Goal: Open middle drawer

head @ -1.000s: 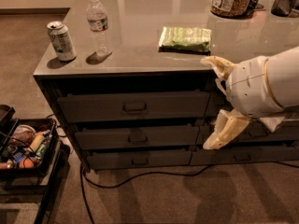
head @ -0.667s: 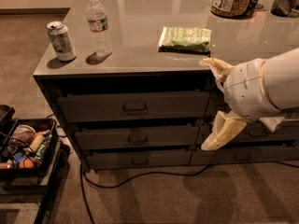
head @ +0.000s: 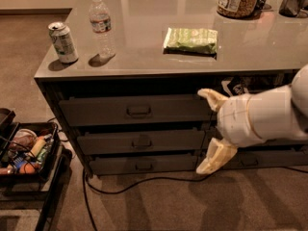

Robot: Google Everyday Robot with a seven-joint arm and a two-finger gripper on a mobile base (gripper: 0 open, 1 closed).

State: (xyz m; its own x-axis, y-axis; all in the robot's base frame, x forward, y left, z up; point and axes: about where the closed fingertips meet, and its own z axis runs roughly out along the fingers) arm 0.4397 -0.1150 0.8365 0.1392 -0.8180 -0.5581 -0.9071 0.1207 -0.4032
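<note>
1. The tool (head: 202,131) hangs in front of the right end of the drawer stack. Its two fingers are spread wide, one above the other, and grasp nothing.
2. The middle drawer (head: 106,142) is the second of three stacked fronts under the table (head: 144,64), and it looks shut.
3. Its small bar handle (head: 142,141) sits at the centre of the front. In the camera view it lies left of the tool, at about the height of the gap between the fingers.
4. The handle's long axis runs level along the front, so the vertically stacked fingers are already turned to close over and under it.
5. The coming move probably calls for a sideways slide to the handle, then a reach in toward the front, before any pull.
6. The top drawer's handle (head: 139,111) sits close above, so height likely needs care.
</note>
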